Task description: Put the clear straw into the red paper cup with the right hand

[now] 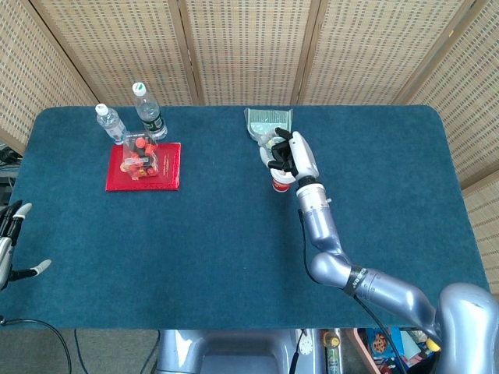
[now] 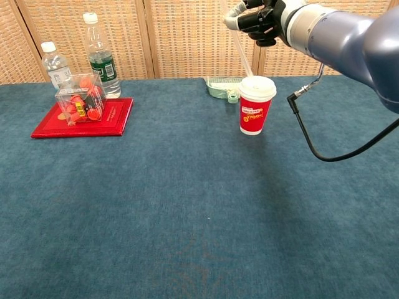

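Presently right robot hand (image 2: 265, 15) pinches the clear straw (image 2: 240, 53) slanting onto the red cup (image 2: 255, 105) lid; left robot hand (image 1: 9, 248) spread apart, holding nothing.

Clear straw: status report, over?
Right hand holds clear straw above red paper cup, lower tip at the lid. Left hand open at table's near-left edge. Nothing blocking the cup.

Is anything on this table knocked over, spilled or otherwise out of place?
Nothing stands out. The red paper cup stands upright with its lid on, and the right hand holds the clear straw slanting down toward the lid. Both water bottles stand upright behind the red book, with no spill visible.
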You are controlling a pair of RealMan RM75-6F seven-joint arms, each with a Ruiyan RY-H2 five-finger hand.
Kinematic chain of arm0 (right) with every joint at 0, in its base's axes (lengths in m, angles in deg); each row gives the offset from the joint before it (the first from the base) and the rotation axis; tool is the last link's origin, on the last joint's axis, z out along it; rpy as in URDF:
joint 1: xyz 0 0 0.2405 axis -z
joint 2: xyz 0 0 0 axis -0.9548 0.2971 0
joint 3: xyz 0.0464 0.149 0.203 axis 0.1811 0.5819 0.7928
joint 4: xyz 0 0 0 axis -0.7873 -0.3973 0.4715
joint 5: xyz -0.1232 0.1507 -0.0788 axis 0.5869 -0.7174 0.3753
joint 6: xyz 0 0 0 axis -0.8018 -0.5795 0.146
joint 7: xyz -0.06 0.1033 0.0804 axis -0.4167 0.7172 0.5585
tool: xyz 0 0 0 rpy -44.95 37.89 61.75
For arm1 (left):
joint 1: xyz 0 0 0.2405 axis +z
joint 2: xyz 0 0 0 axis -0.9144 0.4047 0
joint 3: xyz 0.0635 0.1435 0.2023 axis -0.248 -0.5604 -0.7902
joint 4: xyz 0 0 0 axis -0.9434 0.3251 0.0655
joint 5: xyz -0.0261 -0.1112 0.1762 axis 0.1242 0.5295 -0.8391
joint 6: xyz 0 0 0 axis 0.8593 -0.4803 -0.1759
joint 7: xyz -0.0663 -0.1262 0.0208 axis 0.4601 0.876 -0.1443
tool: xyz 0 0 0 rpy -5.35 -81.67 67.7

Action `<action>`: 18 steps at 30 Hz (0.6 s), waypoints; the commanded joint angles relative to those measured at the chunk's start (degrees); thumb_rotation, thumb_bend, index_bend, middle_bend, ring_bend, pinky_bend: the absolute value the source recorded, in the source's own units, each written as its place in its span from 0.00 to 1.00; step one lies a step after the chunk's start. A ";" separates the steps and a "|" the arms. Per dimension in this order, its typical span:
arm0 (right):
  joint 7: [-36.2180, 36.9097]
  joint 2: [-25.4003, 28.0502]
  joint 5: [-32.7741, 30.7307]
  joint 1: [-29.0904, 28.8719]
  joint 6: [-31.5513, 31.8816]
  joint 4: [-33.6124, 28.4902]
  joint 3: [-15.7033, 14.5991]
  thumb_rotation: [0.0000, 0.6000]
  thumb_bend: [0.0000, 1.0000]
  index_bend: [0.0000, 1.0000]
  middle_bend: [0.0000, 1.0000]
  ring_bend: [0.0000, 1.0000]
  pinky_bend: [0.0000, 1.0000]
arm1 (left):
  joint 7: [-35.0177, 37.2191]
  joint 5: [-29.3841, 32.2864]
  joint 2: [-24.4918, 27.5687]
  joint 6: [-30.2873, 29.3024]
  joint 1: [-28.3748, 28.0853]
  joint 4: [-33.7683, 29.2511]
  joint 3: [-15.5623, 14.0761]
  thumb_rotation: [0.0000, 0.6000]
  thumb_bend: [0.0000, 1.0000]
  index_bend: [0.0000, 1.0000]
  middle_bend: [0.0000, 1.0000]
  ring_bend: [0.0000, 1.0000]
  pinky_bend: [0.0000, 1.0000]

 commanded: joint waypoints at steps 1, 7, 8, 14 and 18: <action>0.15 -0.11 0.14 -0.11 0.14 0.24 0.13 1.00 0.61 0.71 1.00 0.97 1.00 | 0.09 0.02 0.02 0.03 0.01 0.05 0.01 1.00 0.00 0.00 0.00 0.00 0.00; 0.06 -0.32 -0.01 -0.36 0.21 0.91 0.22 1.00 0.61 0.71 1.00 0.97 1.00 | 0.23 -0.02 0.08 0.10 -0.01 0.09 0.00 1.00 0.00 0.00 0.00 0.00 0.00; 0.03 -0.38 -0.05 -0.37 0.13 1.07 0.13 1.00 0.61 0.71 1.00 0.97 1.00 | 0.22 -0.05 0.07 0.04 0.02 0.10 0.01 1.00 0.00 0.00 0.00 0.00 0.00; 0.22 -0.83 0.02 -0.37 0.02 1.69 -0.14 1.00 0.61 0.71 1.00 0.97 1.00 | 0.27 -0.02 0.07 0.03 0.04 0.11 0.02 1.00 0.00 0.00 0.00 0.00 0.00; 0.46 -1.37 0.52 -0.55 0.00 2.23 -0.37 1.00 0.61 0.71 1.00 0.97 1.00 | 0.27 -0.02 0.05 0.14 0.00 0.12 0.01 1.00 0.00 0.00 0.00 0.00 0.00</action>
